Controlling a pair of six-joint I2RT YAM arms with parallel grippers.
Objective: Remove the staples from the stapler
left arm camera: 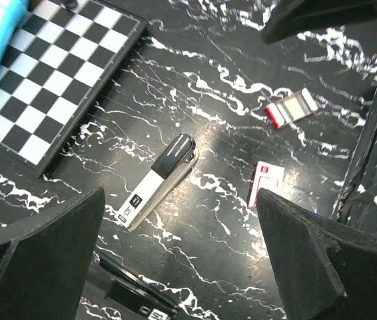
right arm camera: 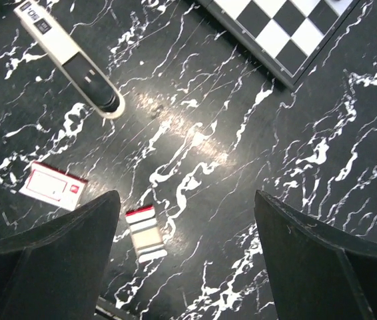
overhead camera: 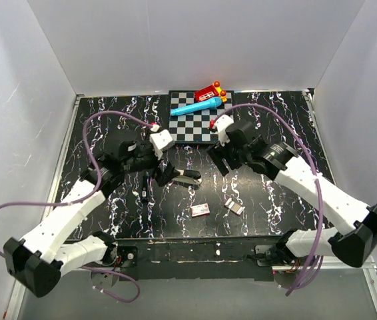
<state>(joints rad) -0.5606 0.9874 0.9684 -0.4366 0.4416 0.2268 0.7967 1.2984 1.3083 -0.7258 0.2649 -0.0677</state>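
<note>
The stapler (overhead camera: 188, 179), dark with a pale silvery top strip, lies flat on the marbled table (overhead camera: 268, 193) near the middle. In the left wrist view the stapler (left arm camera: 158, 181) lies ahead of the fingers, apart from them. In the right wrist view it (right arm camera: 68, 60) is at the top left. My left gripper (overhead camera: 164, 175) is open and empty just left of the stapler; it also shows in the left wrist view (left arm camera: 182, 267). My right gripper (overhead camera: 219, 162) is open and empty, hovering to the stapler's right; it also shows in the right wrist view (right arm camera: 185, 267).
A small pink-and-white box (overhead camera: 200, 209) and a striped staple tray (overhead camera: 234, 206) lie near the front. A second, black stapler (overhead camera: 146, 188) lies left of the stapler. A chessboard (overhead camera: 192, 123) with a blue tube (overhead camera: 195, 107) and a red toy (overhead camera: 208, 92) sits at the back.
</note>
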